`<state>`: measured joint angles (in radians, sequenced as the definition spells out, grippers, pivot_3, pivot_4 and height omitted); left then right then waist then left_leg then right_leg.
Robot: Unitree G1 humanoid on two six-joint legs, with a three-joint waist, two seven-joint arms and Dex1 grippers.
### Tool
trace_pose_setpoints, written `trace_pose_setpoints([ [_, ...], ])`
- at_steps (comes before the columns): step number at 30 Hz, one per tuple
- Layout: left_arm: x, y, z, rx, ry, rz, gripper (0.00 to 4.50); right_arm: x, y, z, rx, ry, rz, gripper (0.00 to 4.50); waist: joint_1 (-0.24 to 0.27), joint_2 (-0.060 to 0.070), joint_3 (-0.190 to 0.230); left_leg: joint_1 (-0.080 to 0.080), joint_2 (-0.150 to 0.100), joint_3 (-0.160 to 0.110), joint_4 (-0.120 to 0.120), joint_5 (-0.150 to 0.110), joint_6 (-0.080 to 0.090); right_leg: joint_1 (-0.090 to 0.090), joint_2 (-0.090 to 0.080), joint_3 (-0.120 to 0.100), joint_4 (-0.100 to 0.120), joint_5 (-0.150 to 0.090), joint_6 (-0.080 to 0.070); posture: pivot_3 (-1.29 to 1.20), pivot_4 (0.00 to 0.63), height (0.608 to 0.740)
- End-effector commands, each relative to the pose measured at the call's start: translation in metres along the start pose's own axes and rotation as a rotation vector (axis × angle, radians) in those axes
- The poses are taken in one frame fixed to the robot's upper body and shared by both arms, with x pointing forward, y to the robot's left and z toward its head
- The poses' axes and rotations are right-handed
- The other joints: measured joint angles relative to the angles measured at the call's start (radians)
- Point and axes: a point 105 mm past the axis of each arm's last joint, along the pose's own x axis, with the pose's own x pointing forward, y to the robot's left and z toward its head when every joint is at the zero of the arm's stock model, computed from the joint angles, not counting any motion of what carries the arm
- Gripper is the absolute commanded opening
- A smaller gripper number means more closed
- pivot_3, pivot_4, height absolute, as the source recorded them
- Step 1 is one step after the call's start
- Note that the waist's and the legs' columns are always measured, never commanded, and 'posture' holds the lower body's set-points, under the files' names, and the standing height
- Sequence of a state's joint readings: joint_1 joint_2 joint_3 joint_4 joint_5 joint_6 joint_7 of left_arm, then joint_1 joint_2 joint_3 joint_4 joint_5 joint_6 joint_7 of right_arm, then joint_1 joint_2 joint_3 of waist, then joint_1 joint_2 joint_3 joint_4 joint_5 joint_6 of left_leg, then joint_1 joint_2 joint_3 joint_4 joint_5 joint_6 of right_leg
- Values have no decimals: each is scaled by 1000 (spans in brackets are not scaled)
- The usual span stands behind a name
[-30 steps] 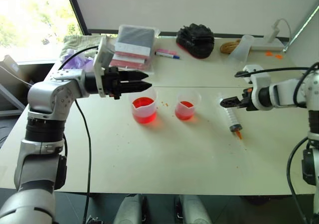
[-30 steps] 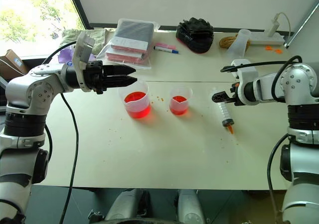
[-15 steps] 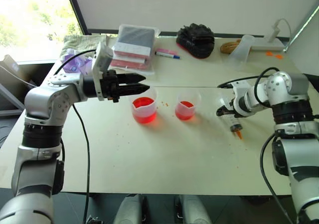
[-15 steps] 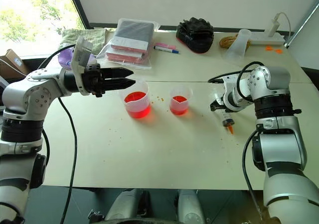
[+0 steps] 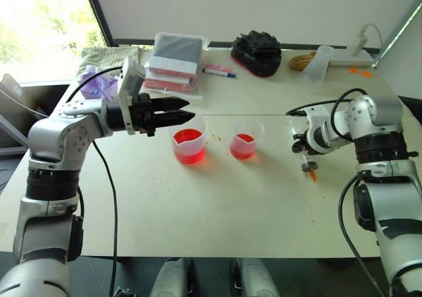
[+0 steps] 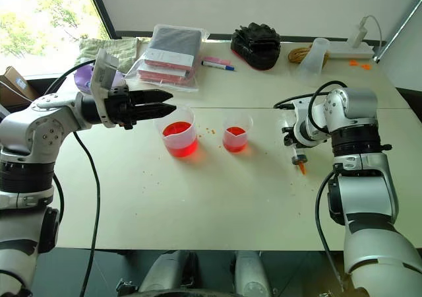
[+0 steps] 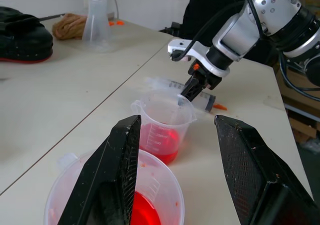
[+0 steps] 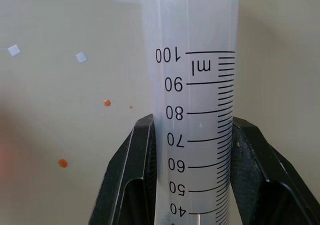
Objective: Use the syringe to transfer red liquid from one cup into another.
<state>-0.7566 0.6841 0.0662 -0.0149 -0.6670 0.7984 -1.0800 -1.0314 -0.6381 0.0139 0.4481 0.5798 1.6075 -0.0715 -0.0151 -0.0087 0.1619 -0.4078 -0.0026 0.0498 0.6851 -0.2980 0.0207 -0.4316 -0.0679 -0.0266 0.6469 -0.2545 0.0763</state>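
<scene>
We see the pale surface [image 5: 217, 204] carrying everything, and we take it the two cups sit in the middle so that either arm can reach them. Our left gripper [image 5: 181, 115] hangs level above the near rim of the wider cup [image 5: 190, 145], its fingers [image 7: 112, 185] spread apart and grasping nothing. In the left wrist view that cup lies directly below and between those fingers, with the narrower cup [image 5: 246, 138] just beyond it. We judge the left arm is parked there to steady the wider cup later, or simply to wait out of the way.

Both cups hold red liquid [image 5: 190, 153], the wider one the greater amount, which suits it as the source for the draw.

Our right gripper [image 6: 296, 140] points down at the syringe [image 6: 299, 157], which lies flat on the surface to the right of the narrower cup, its orange tip [image 6: 301, 169] aimed toward the near edge. The right wrist view shows the right fingers [image 8: 132, 185] clenched on the graduated barrel, one pad on each side, around its middle markings. We think a mid-barrel grip is chosen so the syringe lifts balanced and the tip can be swung toward the wider cup.

A few orange specks [image 8: 62, 162] dot the surface just beside the right fingers.
</scene>
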Motion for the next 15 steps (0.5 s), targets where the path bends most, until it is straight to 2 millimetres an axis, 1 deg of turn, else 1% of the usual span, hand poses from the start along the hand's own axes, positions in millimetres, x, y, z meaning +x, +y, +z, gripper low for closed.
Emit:
trace_pose_setpoints([
  [1,-13,1,20,70,-42,41,2432,-55,-1,55,-49,-358,-1,1358,0,0,0,0,0,0,0,0,0,0,0,0,0,0,0,0,150,740],
  [2,-15,2,23,76,-45,56,2432,-72,1,72,-86,-512,-15,1358,0,0,0,0,0,0,0,0,0,-1,0,0,0,0,0,0,150,740],
  [4,-21,5,26,84,-48,77,2432,-96,9,89,-154,-704,-39,1358,0,1,0,-1,0,0,0,0,0,-2,0,0,0,0,0,0,150,740],
  [5,-23,6,28,87,-49,82,2432,-112,17,99,-198,-829,-24,1358,0,0,0,0,0,0,0,0,0,-1,1,0,0,0,0,0,150,740],
  [7,-27,7,34,97,-52,99,2432,-144,43,111,-218,-1071,135,1358,-1,0,0,0,0,0,-1,0,0,-1,2,0,0,0,0,0,150,740],
  [8,-28,8,39,109,-52,105,2432,-155,55,114,-220,-1153,195,1358,-3,0,0,0,0,0,-1,0,0,-1,2,0,0,0,0,0,150,740],
  [9,-29,9,41,117,-52,108,2432,-159,62,115,-219,-1196,228,1358,-3,0,0,0,0,0,-1,0,0,-1,3,1,0,0,0,0,150,740],
  [11,-33,13,51,147,-55,121,2432,-169,87,117,-295,-1288,307,1358,-1,0,0,0,0,0,-1,1,-1,-1,3,0,0,0,0,0,150,740],
  [13,-35,17,64,165,-64,134,2432,-175,126,109,-364,-1358,518,1358,-1,0,0,0,0,0,0,1,-1,-1,3,0,1,0,0,0,150,740],
  [15,-39,18,72,171,-66,140,2432,-183,155,102,-367,-1409,694,1358,-2,0,0,0,0,0,0,1,-1,-1,3,0,1,0,0,0,150,740],
])
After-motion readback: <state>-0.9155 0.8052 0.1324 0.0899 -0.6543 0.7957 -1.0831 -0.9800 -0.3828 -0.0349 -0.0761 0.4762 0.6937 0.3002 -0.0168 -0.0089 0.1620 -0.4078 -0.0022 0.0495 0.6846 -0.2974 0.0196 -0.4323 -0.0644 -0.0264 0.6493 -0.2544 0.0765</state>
